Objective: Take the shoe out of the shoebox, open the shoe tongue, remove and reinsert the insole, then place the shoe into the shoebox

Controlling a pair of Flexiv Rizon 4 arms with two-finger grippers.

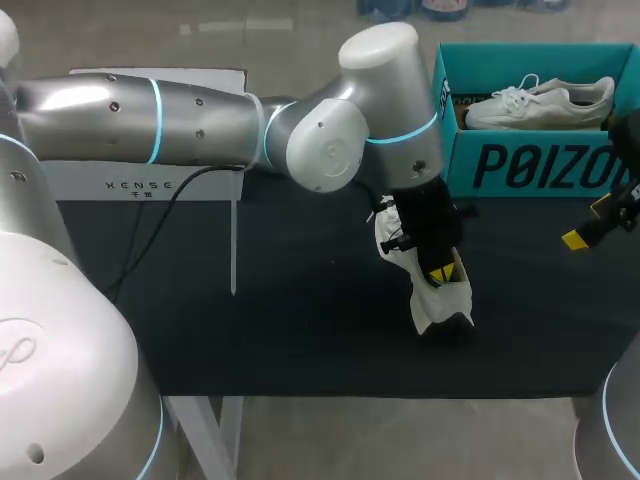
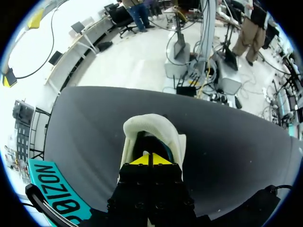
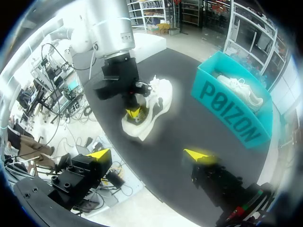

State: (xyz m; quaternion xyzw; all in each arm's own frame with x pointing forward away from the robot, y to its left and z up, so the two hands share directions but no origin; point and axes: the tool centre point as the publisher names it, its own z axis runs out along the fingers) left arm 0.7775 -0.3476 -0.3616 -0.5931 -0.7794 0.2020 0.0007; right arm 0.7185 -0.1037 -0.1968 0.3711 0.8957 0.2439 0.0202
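One white shoe (image 1: 430,300) lies on the black mat (image 1: 300,330), outside the teal shoebox (image 1: 540,165) (a second shoe (image 1: 540,100) sits inside it). The left gripper (image 2: 150,160) reaches into the shoe's opening with its yellow tips pressed together; whether they pinch anything is hard to tell. The right gripper (image 3: 148,154) hangs wide open, well apart from the shoe.
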